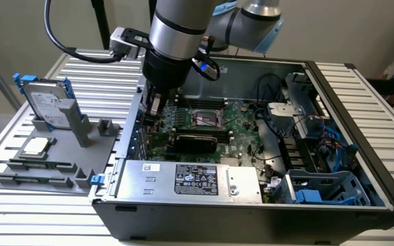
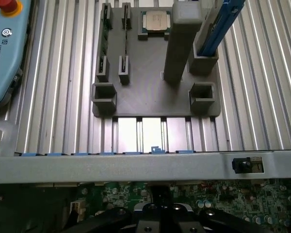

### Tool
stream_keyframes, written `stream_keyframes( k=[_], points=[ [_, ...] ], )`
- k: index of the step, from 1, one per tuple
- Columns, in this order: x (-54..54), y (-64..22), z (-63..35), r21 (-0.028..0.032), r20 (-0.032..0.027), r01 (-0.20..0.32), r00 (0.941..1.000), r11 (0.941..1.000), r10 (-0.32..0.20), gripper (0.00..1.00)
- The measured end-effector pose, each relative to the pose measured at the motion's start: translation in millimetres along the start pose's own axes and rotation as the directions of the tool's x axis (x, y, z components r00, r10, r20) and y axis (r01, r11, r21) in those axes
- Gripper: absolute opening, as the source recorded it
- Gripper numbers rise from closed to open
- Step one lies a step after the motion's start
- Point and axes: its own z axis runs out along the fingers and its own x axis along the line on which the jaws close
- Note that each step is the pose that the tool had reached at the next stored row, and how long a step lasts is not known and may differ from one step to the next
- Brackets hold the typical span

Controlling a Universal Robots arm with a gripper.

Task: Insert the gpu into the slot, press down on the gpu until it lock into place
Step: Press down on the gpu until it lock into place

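The tabletop (image 1: 39, 212) is a deck of ribbed silver metal slats, and behind it stands a plain pale wall. An open black computer case (image 1: 361, 205) lies on its side over the middle and the exterior view's right part of the tabletop, its green motherboard (image 1: 241, 115) facing up. Along the case's near wall sits a silver power supply (image 1: 190, 180) with a label. On the tabletop toward the exterior view's left edge rests a grey holder tray (image 1: 60, 154); a hard drive (image 1: 46, 105) with blue clips stands upright in it, and a square processor chip (image 1: 36, 146) lies flat on it.

The gpu (image 1: 195, 138), a thin black card, lies across the middle of the motherboard, between the processor socket and the power supply. Whether it is fully seated in its slot cannot be told.

The robot arm (image 1: 180, 31) reaches down into the case at its far corner on the exterior view's left. The pincer (image 2: 161, 221) is low over the motherboard, just inside the case wall, pressed together and holding nothing that can be seen. In the wrist view, a blue pendant (image 2: 5, 58) lies on the slats beside the tray.
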Motion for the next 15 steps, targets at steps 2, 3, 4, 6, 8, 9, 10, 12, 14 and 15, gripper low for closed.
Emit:
stream_keyframes(
  k=[2, 3, 4, 6, 8, 9, 10, 12, 14, 15],
  points=[
    [-0.7, 0.1, 0.0, -0.0025, -0.0006, -0.002, 1.0000, 1.0000, 0.002, 0.11],
    [-1.0, 0.1, 0.0, -0.0038, -0.0009, -0.003, 1.0000, 1.0000, 0.003, 0.11],
    [-1.3, 0.2, 0.0, -0.0050, -0.0012, -0.004, 1.0000, 1.0000, 0.004, 0.11],
    [-1.8, 0.3, 0.0, -0.0075, -0.0017, -0.006, 1.0000, 1.0000, 0.006, 0.11],
    [-2.4, 0.5, 0.0, -0.0095, -0.0020, -0.008, 1.0000, 0.9999, 0.008, 0.11],
    [-2.6, 0.5, 0.0, -0.0100, -0.0019, -0.009, 1.0000, 0.9999, 0.009, 0.11],
    [-2.7, 0.6, 0.1, -0.0102, -0.0019, -0.010, 0.9999, 0.9999, 0.010, 0.11],
    [-3.0, 0.7, 0.5, -0.0103, -0.0020, -0.012, 0.9999, 0.9999, 0.012, 0.11],
    [-3.1, 0.8, 1.3, -0.0104, -0.0023, -0.014, 0.9999, 0.9998, 0.014, 0.11],
    [-3.2, 0.8, 1.7, -0.0105, -0.0025, -0.015, 0.9999, 0.9998, 0.015, 0.11]
  ],
)
